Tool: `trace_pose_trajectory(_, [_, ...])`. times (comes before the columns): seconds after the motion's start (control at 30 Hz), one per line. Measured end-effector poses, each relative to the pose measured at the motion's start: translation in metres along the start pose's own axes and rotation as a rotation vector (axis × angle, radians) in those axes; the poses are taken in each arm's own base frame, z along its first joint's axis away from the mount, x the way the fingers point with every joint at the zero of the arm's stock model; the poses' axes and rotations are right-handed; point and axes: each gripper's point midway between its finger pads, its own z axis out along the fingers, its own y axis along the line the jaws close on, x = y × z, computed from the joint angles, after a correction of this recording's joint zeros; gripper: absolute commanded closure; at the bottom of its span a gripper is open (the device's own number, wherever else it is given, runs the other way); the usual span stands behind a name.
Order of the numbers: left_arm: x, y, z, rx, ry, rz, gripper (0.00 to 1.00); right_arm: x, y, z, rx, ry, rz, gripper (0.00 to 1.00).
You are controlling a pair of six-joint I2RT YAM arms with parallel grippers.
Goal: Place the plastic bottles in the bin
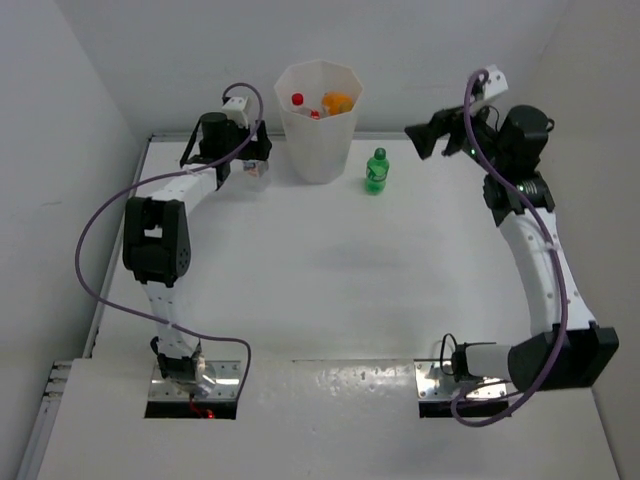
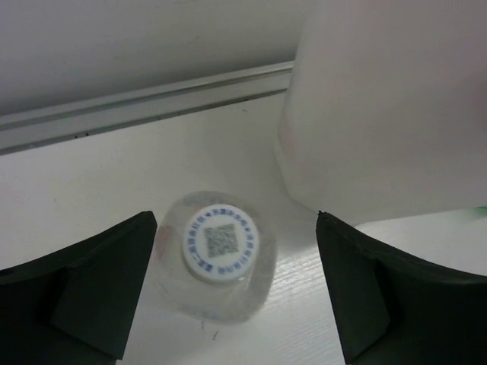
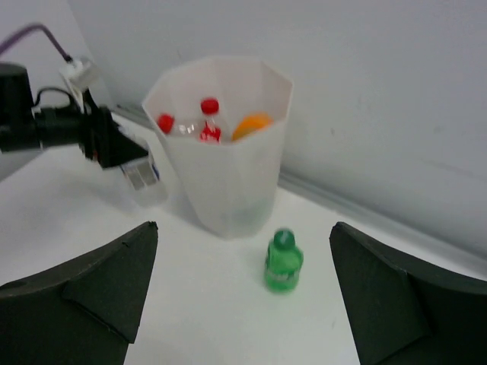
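The white faceted bin [image 1: 318, 120] stands at the back of the table and holds red-capped bottles [image 3: 209, 120] and an orange bottle [image 1: 338, 101]. A green bottle [image 1: 376, 171] stands upright just right of the bin, also in the right wrist view [image 3: 283, 261]. A clear bottle with a white cap [image 2: 220, 242] stands left of the bin [image 2: 380, 106], between the open jaws of my left gripper [image 2: 236, 296], untouched. It shows in the top view [image 1: 255, 171]. My right gripper [image 1: 425, 137] is open and empty, raised right of the green bottle.
The table's back rail [image 2: 137, 103] and the white back wall lie just behind the bin. White side walls close in the table left and right.
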Motion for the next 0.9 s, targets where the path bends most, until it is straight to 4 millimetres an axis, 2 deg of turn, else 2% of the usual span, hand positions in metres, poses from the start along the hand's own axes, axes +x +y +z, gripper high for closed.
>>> trace_pose_trajectory(0.03, [0.004,0.002,0.003,-0.008,0.009,-0.003,0.15,0.015,-0.003,-0.012,0.018,0.033,0.013,0.07])
trace_pose_trajectory(0.07, [0.008,0.004,0.004,-0.015,0.020,-0.006,0.28,0.029,-0.004,-0.022,0.029,0.061,0.024,0.07])
trace_pose_trajectory(0.1, [0.011,0.005,0.005,-0.021,0.026,-0.007,0.34,0.043,-0.006,-0.030,0.043,0.093,0.038,0.07])
trace_pose_trajectory(0.13, [0.011,0.006,0.005,-0.023,0.027,-0.005,0.41,0.057,-0.009,-0.038,0.054,0.122,0.053,0.07])
trace_pose_trajectory(0.17, [0.011,0.006,0.005,-0.021,0.026,-0.004,0.54,0.070,-0.011,-0.043,0.061,0.148,0.067,0.07])
trace_pose_trajectory(0.27, [0.008,0.006,0.003,-0.016,0.023,0.001,0.79,0.108,-0.017,-0.062,0.092,0.226,0.127,0.07])
trace_pose_trajectory(0.33, [0.005,0.006,-0.003,-0.015,0.031,0.003,0.85,0.127,-0.018,-0.071,0.108,0.263,0.158,0.07])
trace_pose_trajectory(0.4, [-0.004,0.008,-0.013,-0.020,0.026,0.003,0.86,0.142,-0.014,-0.076,0.109,0.291,0.183,0.07])
trace_pose_trajectory(0.47, [-0.023,0.010,-0.028,-0.026,0.001,0.003,0.87,0.154,-0.012,-0.080,0.112,0.314,0.200,0.07])
trace_pose_trajectory(0.57, [-0.079,0.009,-0.060,-0.040,-0.099,0.008,0.87,0.166,-0.012,-0.083,0.121,0.343,0.220,0.07])
trace_pose_trajectory(0.63, [-0.133,0.004,-0.084,-0.038,-0.205,0.015,0.87,0.170,-0.012,-0.083,0.124,0.351,0.225,0.07])
trace_pose_trajectory(0.67, [-0.166,-0.002,-0.098,-0.028,-0.277,0.020,0.85,0.172,-0.012,-0.083,0.124,0.354,0.227,0.06])
trace_pose_trajectory(0.77, [-0.260,-0.033,-0.145,0.047,-0.500,0.025,0.82,0.177,-0.013,-0.083,0.128,0.364,0.231,0.06])
trace_pose_trajectory(0.87, [-0.315,-0.069,-0.180,0.148,-0.658,0.024,0.82,0.184,-0.014,-0.082,0.131,0.374,0.232,0.06])
trace_pose_trajectory(0.9, [-0.325,-0.081,-0.185,0.182,-0.688,0.020,0.82,0.187,-0.014,-0.081,0.132,0.379,0.232,0.06])
